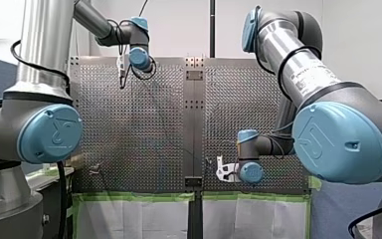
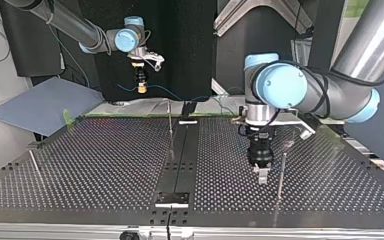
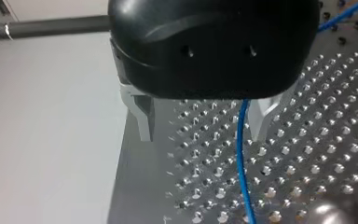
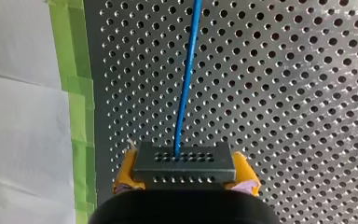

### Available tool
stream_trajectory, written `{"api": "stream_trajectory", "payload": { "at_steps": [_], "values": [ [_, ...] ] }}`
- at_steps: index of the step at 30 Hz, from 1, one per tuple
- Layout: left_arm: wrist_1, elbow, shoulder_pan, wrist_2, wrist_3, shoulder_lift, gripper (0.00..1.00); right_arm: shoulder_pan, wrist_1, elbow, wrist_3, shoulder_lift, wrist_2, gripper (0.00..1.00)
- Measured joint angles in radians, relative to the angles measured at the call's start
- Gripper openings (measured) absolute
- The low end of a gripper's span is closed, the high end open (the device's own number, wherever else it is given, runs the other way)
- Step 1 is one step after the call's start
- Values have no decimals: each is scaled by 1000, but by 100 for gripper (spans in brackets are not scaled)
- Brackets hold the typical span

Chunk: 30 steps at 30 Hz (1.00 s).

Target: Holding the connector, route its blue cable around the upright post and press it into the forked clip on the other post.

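- Right gripper (image 4: 185, 176): its yellow pads are clenched on the connector (image 4: 184, 161). You find it at the upper left of the top view.
- Blue cable (image 4: 186, 70): it leaves the connector ahead of the gripper, over the perforated table (image 4: 284, 93).
- Left gripper (image 3: 205, 123): its metal fingers (image 3: 142, 116) are spread and grasp nothing. The cable runs between them, unpinched.
- Thin post (image 2: 280, 175): it stands at the lower right of the top view, just beside the left gripper. You cannot make out a forked clip.
- Hazard: if you swing the connector now, the cable probably snags on a spread finger, pulls taut and rides over the post.
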Motion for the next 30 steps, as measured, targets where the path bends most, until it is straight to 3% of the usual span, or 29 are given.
{"api": "stream_trajectory", "payload": {
  "at_steps": [12, 20, 30],
  "values": [
    [-40, 95, 14, 20, -75, -29, 100, -4, 1, 0, -1, 0, 0, 0],
    [-82, 158, 2, -12, -70, -69, 100, -5, 2, 0, -1, 0, 0, 0],
    [-104, 169, -13, -59, -104, -74, 100, -6, 2, 0, 1, 0, 0, 0]
  ]
}}
